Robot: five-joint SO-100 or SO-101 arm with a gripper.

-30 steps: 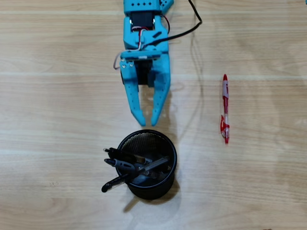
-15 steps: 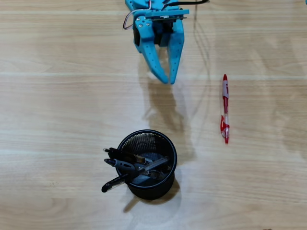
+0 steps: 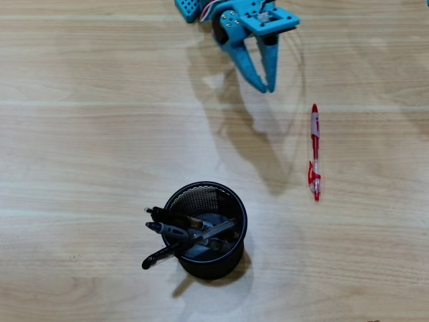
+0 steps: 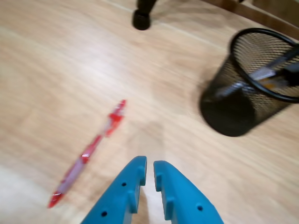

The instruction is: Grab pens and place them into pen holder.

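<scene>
- Spreading across both views: a pale wooden table (image 3: 80,134), bare apart from the task's things and a dark foot at the top edge of the wrist view.
- Standing upright low in the overhead view: the black mesh pen holder (image 3: 231,251), already carrying three dark pens (image 3: 175,233) that are leaning inside, tips poking out past its left rim. Well apart from the red pen.
- Hanging at the top of the overhead view, clear of the table: the blue gripper (image 3: 267,86), fingers nearly together with only a thin slit between them in the wrist view (image 4: 150,164), clamping nothing.
- Lying flat on the wood right of the holder in the overhead view, lengthwise top to bottom: the red pen (image 3: 314,153), the last one outside the cup. Sitting left of and ahead of the fingertips in the wrist view (image 4: 88,151), somewhat blurred.
- Judging the handling: probably light and stiff, with a smooth plastic barrel, so likely rolling or skidding if nudged from one side.
- Judging the hold: closing across the barrel near mid-length, away from the clip bulge, with the fingers opened wider first and set crosswise to the pen.
</scene>
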